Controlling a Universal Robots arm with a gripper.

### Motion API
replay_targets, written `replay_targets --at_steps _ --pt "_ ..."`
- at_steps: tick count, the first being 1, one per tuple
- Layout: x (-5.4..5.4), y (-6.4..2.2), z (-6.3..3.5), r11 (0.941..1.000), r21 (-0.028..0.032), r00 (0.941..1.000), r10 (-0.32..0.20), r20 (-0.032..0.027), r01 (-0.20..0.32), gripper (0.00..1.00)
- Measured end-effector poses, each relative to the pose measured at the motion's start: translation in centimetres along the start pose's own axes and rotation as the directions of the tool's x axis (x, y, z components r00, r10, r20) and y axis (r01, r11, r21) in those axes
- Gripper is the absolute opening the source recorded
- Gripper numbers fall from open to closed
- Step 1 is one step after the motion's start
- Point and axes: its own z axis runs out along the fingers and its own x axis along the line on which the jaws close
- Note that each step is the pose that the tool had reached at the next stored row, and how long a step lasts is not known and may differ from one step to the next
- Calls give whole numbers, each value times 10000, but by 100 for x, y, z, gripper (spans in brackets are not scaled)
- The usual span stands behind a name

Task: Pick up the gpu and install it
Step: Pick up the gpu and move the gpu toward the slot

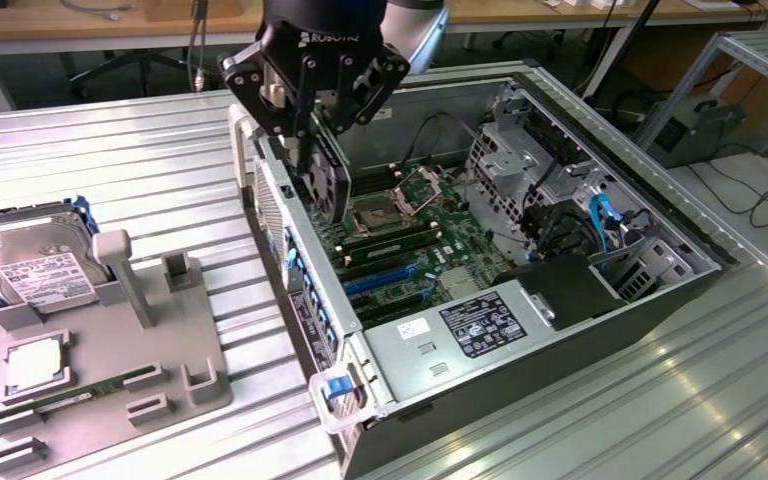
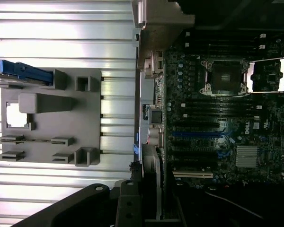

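Note:
My gripper [image 1: 319, 150] hangs over the near-left wall of the open computer case [image 1: 607, 150], shut on the gpu [image 1: 329, 188]. The card hangs upright and edge-on below the fingers, its lower edge just above the motherboard [image 1: 404, 235] by the case's rear wall. In the wrist view the gpu [image 2: 158, 182] runs as a thin edge with a silver bracket, clamped in my gripper [image 2: 146, 208]. It stands above the board's edge, beside the blue and black expansion slots [image 2: 199, 135].
A grey parts holder [image 1: 107, 372] lies on the ribbed metal table at the exterior view's left, carrying a silver hard drive [image 1: 35, 266], a narrow memory stick [image 1: 80, 396] and a square chip [image 1: 37, 364]. Drive cages and cables [image 1: 584, 225] fill the case's right side.

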Motion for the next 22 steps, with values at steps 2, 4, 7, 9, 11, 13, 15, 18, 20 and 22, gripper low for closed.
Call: replay_targets --at_steps 2,4,7,9,11,13,15,18,20,22 --pt "-19 -1 -1 10000 2 10000 0 0 0 28" --pt "-40 -1 -1 10000 4 10000 0 0 0 28" --pt "-69 -2 -2 10000 4 10000 -1 1 1 28" --pt "-88 -2 -3 10000 4 10000 -1 0 1 28" --pt "-104 -3 -3 10000 4 10000 -1 0 1 28" --pt "-119 -3 -4 10000 4 10000 -1 0 1 28" --pt "-134 -3 -4 10000 4 10000 -1 0 1 28" --pt "-157 -4 -5 10000 4 10000 0 0 0 28" --pt "-169 -5 -5 10000 4 10000 0 0 0 28" --pt "-188 -4 -6 10000 4 10000 0 0 0 28"
